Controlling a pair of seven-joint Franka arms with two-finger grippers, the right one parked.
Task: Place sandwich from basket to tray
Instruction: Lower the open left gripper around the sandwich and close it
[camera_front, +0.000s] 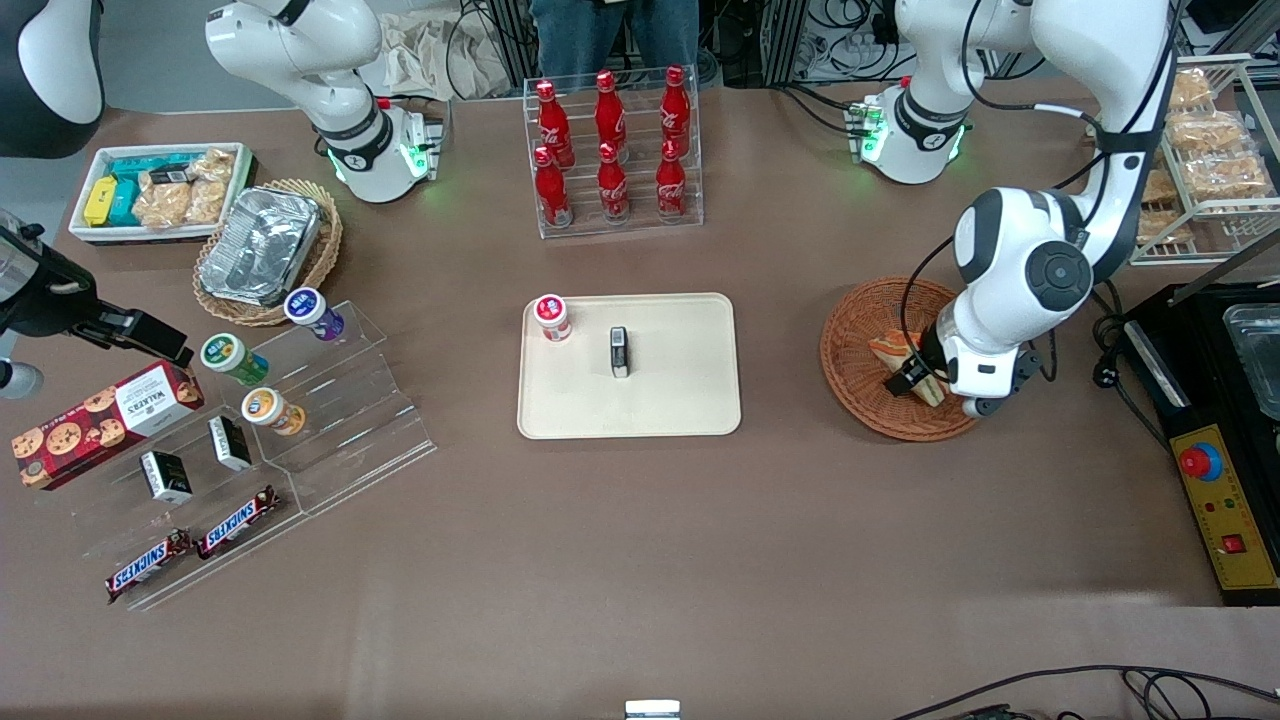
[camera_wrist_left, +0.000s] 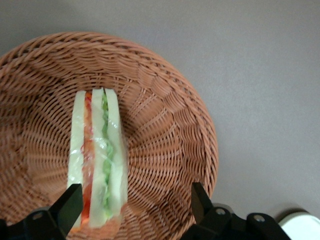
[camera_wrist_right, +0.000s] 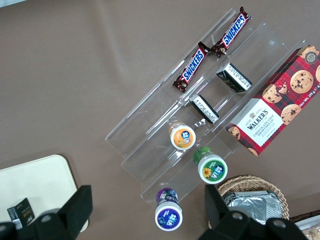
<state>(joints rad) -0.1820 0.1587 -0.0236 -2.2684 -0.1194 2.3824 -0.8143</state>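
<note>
The sandwich (camera_front: 893, 349) lies in the basket (camera_front: 850, 352), toward the working arm's end of the table. The gripper (camera_wrist_left: 134, 205) hangs low over the basket with its fingers (camera_wrist_left: 70, 204) spread apart, one over the sandwich's end, the other over bare wicker. The tray (camera_front: 680, 400) sits mid-table, well apart from the basket. On the tray stand a cup (camera_front: 551, 317) at its farther corner and a small box (camera_front: 620, 351) near its middle.

Gripper (camera_front: 915, 380) above the basket (camera_front: 850, 370), fingers spread.
Bare table between basket and tray (camera_front: 690, 410); a small jar (camera_front: 551, 317) and dark box (camera_front: 620, 352) crowd the tray's parked-arm half.
</note>
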